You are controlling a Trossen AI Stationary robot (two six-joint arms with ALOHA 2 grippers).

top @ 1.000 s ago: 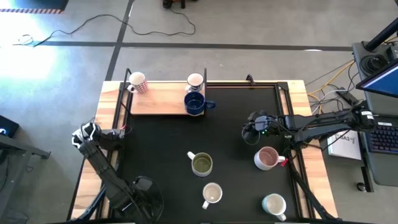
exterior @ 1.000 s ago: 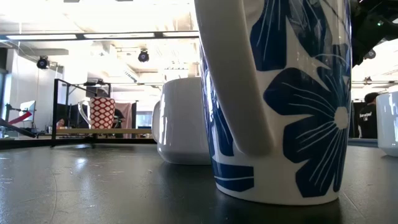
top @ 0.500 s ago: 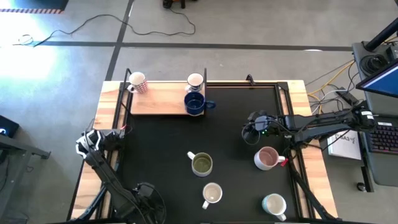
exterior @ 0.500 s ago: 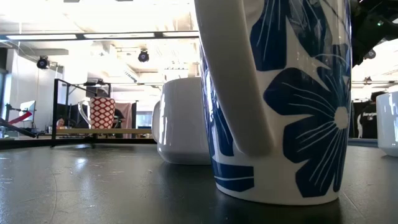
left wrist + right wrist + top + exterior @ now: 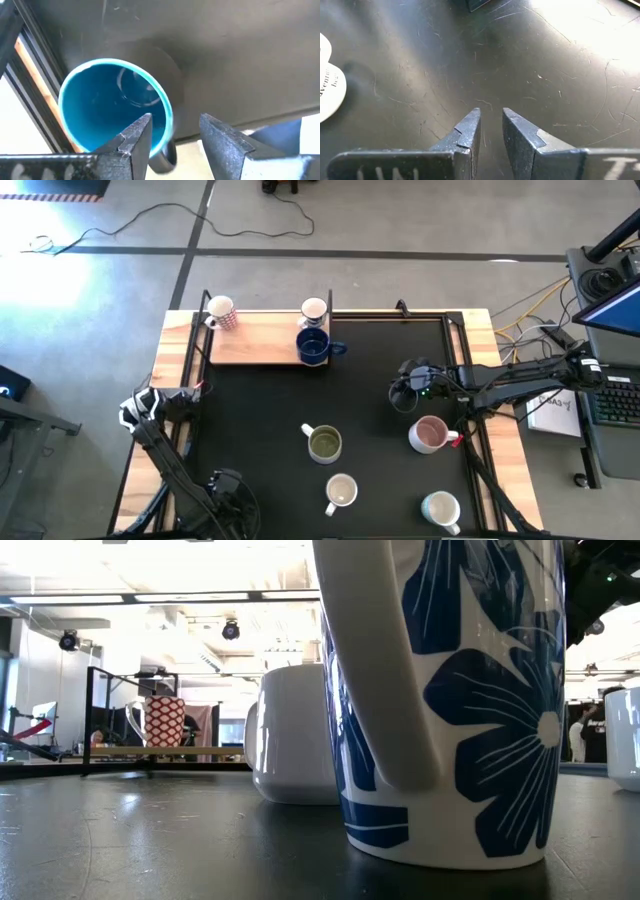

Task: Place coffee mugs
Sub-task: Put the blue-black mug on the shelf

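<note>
My left gripper point(image 5: 140, 408) is over the table's left edge, open around the rim of a mug with a bright blue inside point(image 5: 110, 105); the high view hides that mug under the gripper. My right gripper point(image 5: 403, 395) hangs over bare mat on the right, fingers point(image 5: 470, 125) a narrow gap apart, holding nothing. A red-patterned mug point(image 5: 220, 312), a white mug point(image 5: 313, 311) and a dark blue mug point(image 5: 313, 347) stand on the wooden board. An olive-inside mug point(image 5: 324, 444), a cream mug point(image 5: 341, 492), a pink mug point(image 5: 430, 434) and a teal-inside mug point(image 5: 441, 508) stand on the mat. My left gripper is open astride the blue-inside mug's rim point(image 5: 167, 112), right beside the handle point(image 5: 167, 155). One finger point(image 5: 135, 135) is inside the cup and the other point(image 5: 220, 135) outside its wall. The fingers come from above, pointing down. The mug stays upright, mouth up, its shadow joined to it on the mat.
The black mat point(image 5: 260, 410) has free room between the board point(image 5: 260, 340) and the standing mugs. Metal rails point(image 5: 185, 440) run along the table's sides. In the low view a blue-flowered mug point(image 5: 450, 690) fills the near ground, with a white mug point(image 5: 295, 735) behind it.
My left gripper has moved a little toward the table's near edge with its fingers open, and the arm's elbow has shifted. The right arm and the standing mugs have kept still.
</note>
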